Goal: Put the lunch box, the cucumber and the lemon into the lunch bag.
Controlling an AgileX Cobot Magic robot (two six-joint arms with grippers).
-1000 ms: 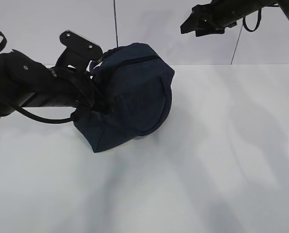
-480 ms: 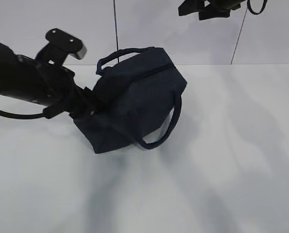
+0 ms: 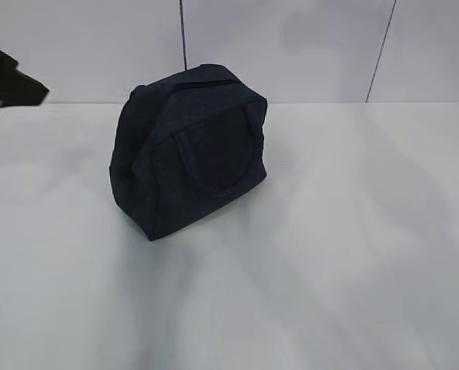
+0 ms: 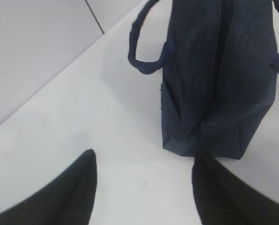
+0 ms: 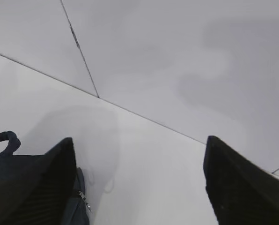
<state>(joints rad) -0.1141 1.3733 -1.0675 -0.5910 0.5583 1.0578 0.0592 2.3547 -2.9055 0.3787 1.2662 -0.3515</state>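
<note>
The dark navy lunch bag (image 3: 189, 150) stands upright on the white table with one loop handle (image 3: 214, 158) lying flat against its near side. In the left wrist view the lunch bag (image 4: 219, 79) is ahead and to the right of my left gripper (image 4: 145, 155), which is open, empty and clear of the fabric. My right gripper (image 5: 139, 139) is open and empty, high above the table. A corner of the lunch bag (image 5: 77, 213) with its metal zipper pull (image 5: 84, 199) shows beside its left finger. The lunch box, the cucumber and the lemon are out of view.
A dark part of my left arm (image 3: 10, 86) shows at the far left edge of the exterior view. A pale wall with dark vertical seams (image 3: 182, 35) runs behind the table. White tabletop (image 3: 330, 254) surrounds the bag.
My left gripper has opened and drawn back to the left, off the bag. The bag has dropped from tilted to upright. My right arm has risen out of the exterior view.
</note>
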